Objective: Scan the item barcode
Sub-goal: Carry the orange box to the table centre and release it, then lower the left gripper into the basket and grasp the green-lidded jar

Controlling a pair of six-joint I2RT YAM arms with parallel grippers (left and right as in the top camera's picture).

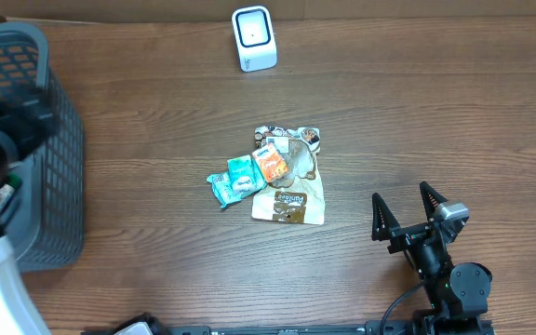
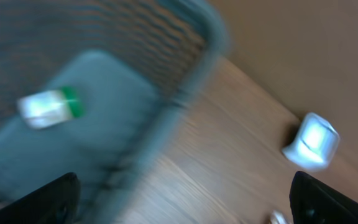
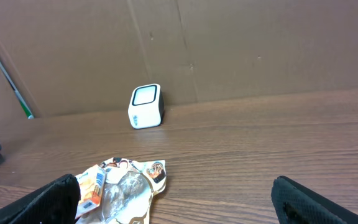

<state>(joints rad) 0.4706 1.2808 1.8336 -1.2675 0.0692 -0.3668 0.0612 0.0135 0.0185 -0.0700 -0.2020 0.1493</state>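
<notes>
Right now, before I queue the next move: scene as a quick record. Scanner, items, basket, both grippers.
scanner: white scanner, upright at the far edge of the table, centre
items: teal packet and orange packet overlapping a brown-and-white pouch, mid-table
basket: grey basket at the left, with a white-and-green item inside
left: left gripper open, empty, over the basket; view blurred
right: right gripper open, empty, right of the pile, not touching it

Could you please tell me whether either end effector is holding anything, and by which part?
Nothing is held: the left end effector and the right end effector both stand open and empty.
</notes>
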